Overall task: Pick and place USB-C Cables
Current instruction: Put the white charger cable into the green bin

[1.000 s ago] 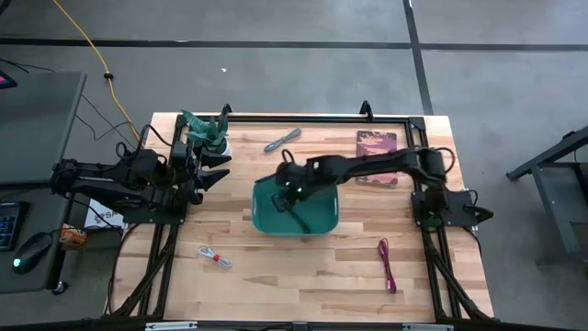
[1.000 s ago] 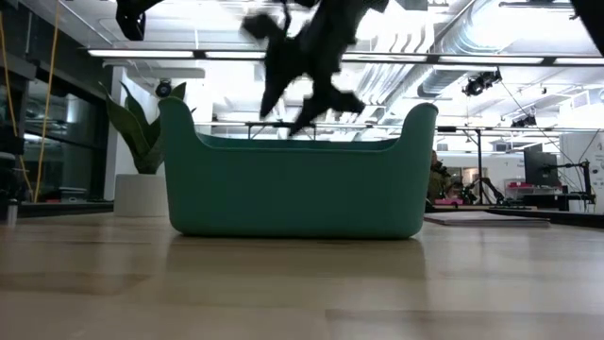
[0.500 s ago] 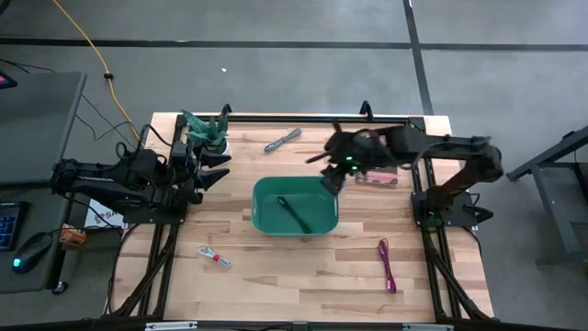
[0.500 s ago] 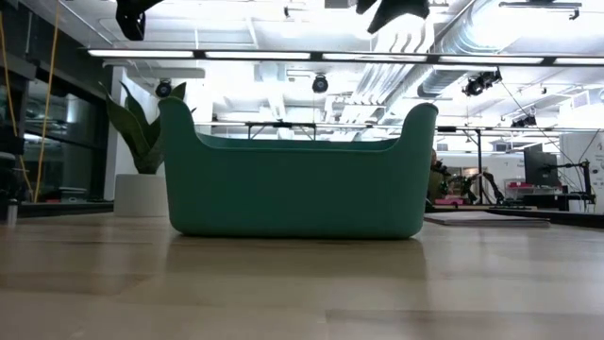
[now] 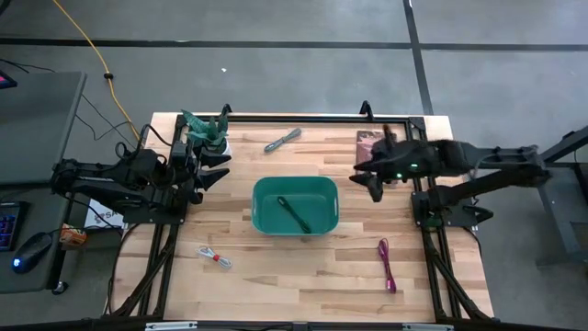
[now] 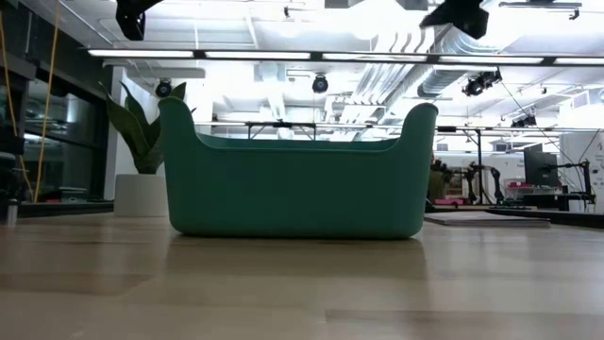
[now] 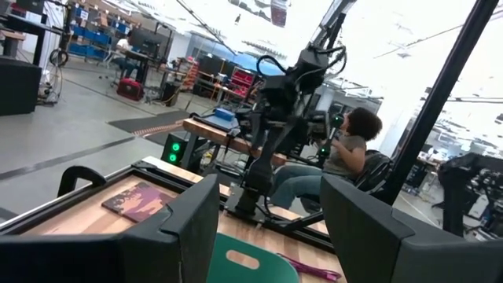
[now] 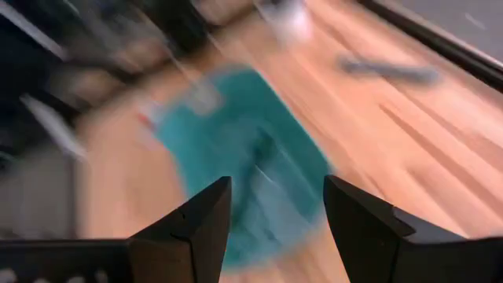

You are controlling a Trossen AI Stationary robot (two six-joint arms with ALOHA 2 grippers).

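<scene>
From my seat, the left hand (image 5: pixel 218 166) is parked over the left edge of the counter (image 5: pixel 303 267), just beside the potted plant (image 5: pixel 206 128), fingers spread apart with nothing between them. The left wrist view shows the same wide gap.

Down front-left on the counter there's the white cable with the red band (image 5: pixel 214 256), lying by itself. Further back, near the far edge, the grey cable (image 5: pixel 282 140) sits loose too.

Middle of the counter is the teal bin (image 5: pixel 262 195), and the dark green cable (image 5: pixel 295 213) is lying inside it on the floor of the bin, running diagonally. From the low view I only see the bin's wall (image 6: pixel 293 194), not what's in it.

Right of the bin, my right hand (image 5: pixel 371 181) is up in the air, between the bin and a dark red book (image 5: pixel 376 142), fingers apart and holding nothing. Its wrist view is smeared but the two fingers (image 8: pixel 189 228) are clearly separated.

Front-right, the magenta-red cable (image 5: pixel 387 265) lies stretched out on the counter, well apart from the bin.
</scene>
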